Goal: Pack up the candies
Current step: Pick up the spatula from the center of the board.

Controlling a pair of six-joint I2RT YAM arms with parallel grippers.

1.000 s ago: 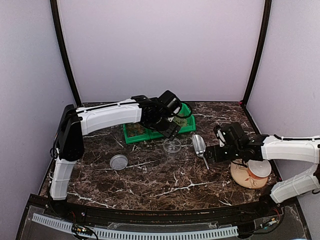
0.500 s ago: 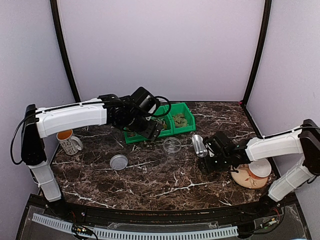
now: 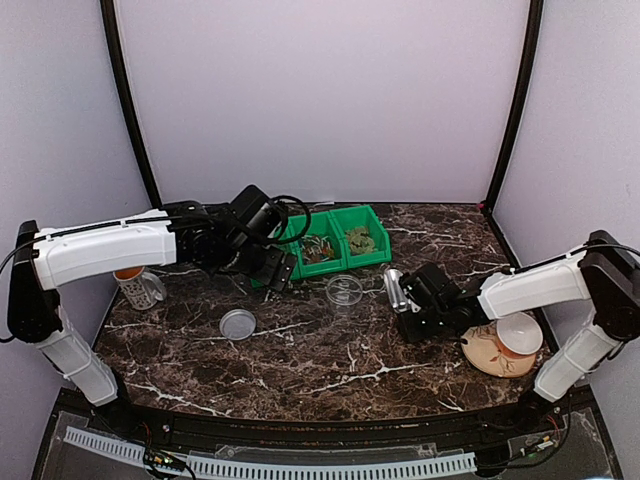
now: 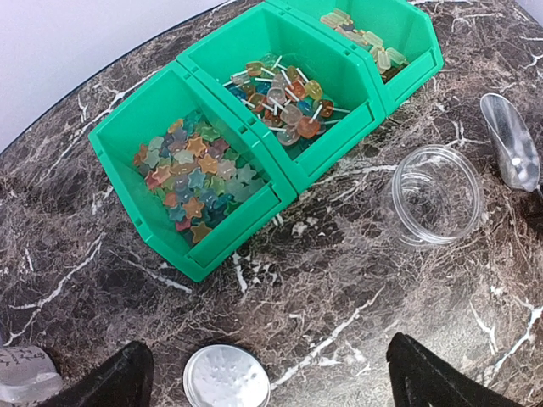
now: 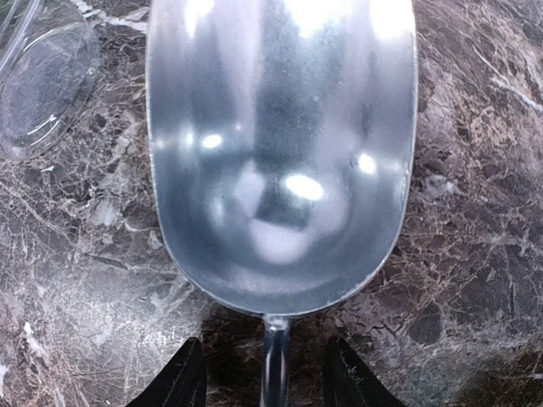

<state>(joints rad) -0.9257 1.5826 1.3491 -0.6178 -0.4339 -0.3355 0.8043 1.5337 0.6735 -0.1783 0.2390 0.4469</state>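
Candies (image 4: pixel 193 174) are sitting in glossy green plastic bins (image 4: pixel 231 233) by tabletop's far edge: star-shaped, translucent, mixed colours. L gripper (image 4: pixel 270 373) is hovering above them, jaws wide apart. R gripper (image 5: pixel 265 373) is straddling thin handle of shiny rounded metal scoop (image 5: pixel 280 153), jaws apart w/ gaps both sides.

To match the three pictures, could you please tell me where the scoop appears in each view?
Top external: scoop right of centre, just right of the jar.
Left wrist: scoop at the right edge, right of the jar.
Right wrist: scoop fills the frame, jar at top left.
Shared landmark: the jar.
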